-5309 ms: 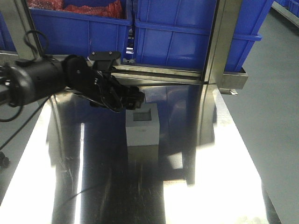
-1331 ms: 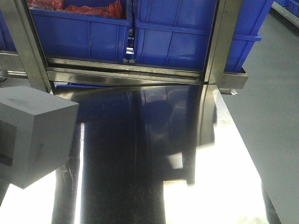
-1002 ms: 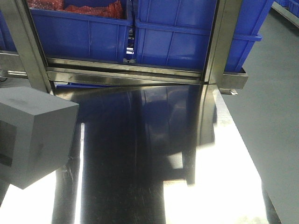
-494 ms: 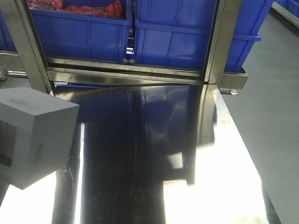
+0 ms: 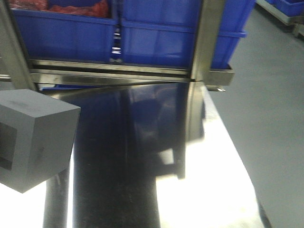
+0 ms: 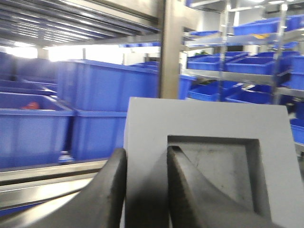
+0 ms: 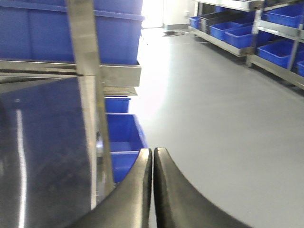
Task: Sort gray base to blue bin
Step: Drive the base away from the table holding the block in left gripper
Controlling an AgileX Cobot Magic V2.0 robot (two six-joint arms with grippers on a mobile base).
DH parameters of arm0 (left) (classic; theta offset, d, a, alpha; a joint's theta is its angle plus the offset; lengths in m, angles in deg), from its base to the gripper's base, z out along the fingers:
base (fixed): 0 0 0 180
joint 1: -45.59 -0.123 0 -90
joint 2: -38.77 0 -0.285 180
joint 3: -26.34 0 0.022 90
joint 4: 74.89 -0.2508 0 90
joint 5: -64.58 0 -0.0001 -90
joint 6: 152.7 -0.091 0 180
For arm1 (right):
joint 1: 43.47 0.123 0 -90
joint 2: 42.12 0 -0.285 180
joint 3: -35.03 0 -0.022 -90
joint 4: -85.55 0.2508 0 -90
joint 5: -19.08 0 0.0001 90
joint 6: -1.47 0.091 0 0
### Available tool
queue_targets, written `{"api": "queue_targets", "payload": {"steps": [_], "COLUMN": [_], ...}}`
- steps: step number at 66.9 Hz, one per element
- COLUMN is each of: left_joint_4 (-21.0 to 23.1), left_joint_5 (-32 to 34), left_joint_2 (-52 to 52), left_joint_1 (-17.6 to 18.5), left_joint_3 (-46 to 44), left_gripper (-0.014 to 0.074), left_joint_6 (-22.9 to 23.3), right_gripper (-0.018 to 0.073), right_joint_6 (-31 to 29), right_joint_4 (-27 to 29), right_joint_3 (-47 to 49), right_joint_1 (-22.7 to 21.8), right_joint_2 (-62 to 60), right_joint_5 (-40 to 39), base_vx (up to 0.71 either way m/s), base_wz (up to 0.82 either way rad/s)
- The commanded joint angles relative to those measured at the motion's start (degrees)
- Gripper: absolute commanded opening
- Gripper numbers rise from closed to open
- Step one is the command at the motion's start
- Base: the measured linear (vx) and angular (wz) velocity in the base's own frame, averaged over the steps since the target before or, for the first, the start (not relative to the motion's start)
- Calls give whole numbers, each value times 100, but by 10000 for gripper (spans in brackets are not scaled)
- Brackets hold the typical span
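Observation:
The gray base (image 5: pixel 33 137) hangs above the table's left edge, close to the front camera, with its square recess facing left. In the left wrist view my left gripper (image 6: pixel 146 152) is shut on the gray base (image 6: pixel 204 118), with one finger outside its wall and the other inside the recess. That gripper is out of the front view. My right gripper (image 7: pixel 153 151) is shut on nothing, off the table's right edge over the floor. Blue bins (image 5: pixel 161 28) stand in a row on the rack behind the table; which one the task means I cannot tell.
The shiny steel table (image 5: pixel 213 180) runs back to a rack with upright steel posts (image 5: pixel 204 38). One rack bin at the left holds red material (image 5: pixel 71 9). A blue crate (image 7: pixel 121 137) sits on the floor by the table's right side. More shelving with blue crates (image 7: pixel 280 19) lines the far wall.
The gray base, on the table 5.3 s ago, is held up at the left. In the last half second the rack and table have slid left in the view; the base keeps its place.

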Motion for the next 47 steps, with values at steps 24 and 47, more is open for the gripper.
{"api": "queue_targets", "payload": {"steps": [24, 47], "left_joint_4": [29, 29], "left_joint_5": [621, 614], "left_joint_2": [-14, -14], "left_joint_1": [23, 23], "left_joint_3": [-185, -185], "left_gripper": [2, 2], "left_joint_6": [41, 41], "right_gripper": [-5, -5], "right_joint_6": [-70, -70], "right_joint_4": [-43, -43], "right_joint_3": [-11, -11], "right_joint_1": [-36, -36], "right_joint_2": [104, 104], "right_joint_5": [-428, -428], "base_vx": [-16, -18], "base_wz": [-62, -71]}}
